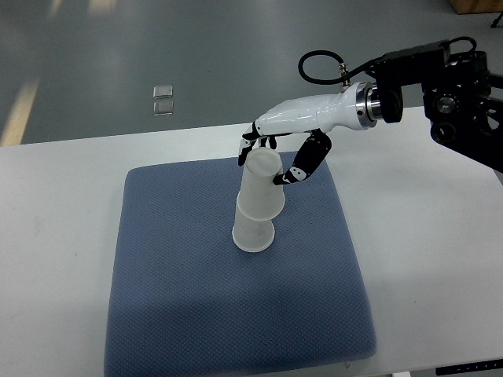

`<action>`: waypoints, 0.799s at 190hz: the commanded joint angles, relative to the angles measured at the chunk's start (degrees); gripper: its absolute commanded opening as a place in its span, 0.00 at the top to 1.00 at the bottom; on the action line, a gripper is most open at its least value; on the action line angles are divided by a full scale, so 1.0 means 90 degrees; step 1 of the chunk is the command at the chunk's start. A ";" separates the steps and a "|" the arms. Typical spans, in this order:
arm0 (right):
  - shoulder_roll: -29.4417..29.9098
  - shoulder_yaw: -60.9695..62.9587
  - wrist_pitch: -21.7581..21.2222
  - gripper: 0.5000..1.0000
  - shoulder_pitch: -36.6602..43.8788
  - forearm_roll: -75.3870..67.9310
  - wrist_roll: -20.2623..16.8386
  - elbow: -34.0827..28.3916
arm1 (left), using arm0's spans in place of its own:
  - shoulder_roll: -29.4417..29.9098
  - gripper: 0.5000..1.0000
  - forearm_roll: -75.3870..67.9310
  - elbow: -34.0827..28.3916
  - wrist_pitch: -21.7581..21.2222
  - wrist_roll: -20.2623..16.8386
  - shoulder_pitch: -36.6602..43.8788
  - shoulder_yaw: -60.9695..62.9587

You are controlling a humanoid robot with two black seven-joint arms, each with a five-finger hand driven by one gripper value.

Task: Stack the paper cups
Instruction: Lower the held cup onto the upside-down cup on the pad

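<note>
two stacked paper cups (pixel 256 206), one blue mat (pixel 196 314), one robot hand (pixel 277 149), one table (pixel 63 236)

Blue mat (pixel 196 314) (near edge) cut off below.

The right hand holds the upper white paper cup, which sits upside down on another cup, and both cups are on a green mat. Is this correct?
Not quite: the mat is blue, not green. The top view shows the right hand around the upper white paper cup, upside down on the lower white paper cup, both on a blue textured fabric mat.
</note>
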State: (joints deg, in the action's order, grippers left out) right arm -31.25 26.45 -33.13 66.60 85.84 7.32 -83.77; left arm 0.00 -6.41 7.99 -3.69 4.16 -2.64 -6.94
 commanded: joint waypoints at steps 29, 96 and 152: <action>0.0054 0.0010 0.0010 0.81 0.0022 -0.0016 -0.0090 0.0001 | 0.0000 0.00 0.0000 -0.0009 0.0000 -0.0003 0.0000 0.0000; 0.0210 0.0010 -0.0039 0.81 0.0003 -0.0124 -0.0139 0.0001 | 0.0000 0.00 0.0000 0.0001 0.0000 -0.0003 0.0000 0.0000; 0.0279 0.0000 0.0000 0.81 -0.0075 -0.0094 -0.0139 0.0010 | 0.0000 0.00 0.0000 0.0001 0.0000 -0.0003 0.0000 0.0000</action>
State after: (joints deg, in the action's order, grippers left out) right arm -28.67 26.49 -33.23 66.04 84.96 6.07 -83.67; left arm 0.00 -6.42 7.98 -3.69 4.14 -2.64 -6.94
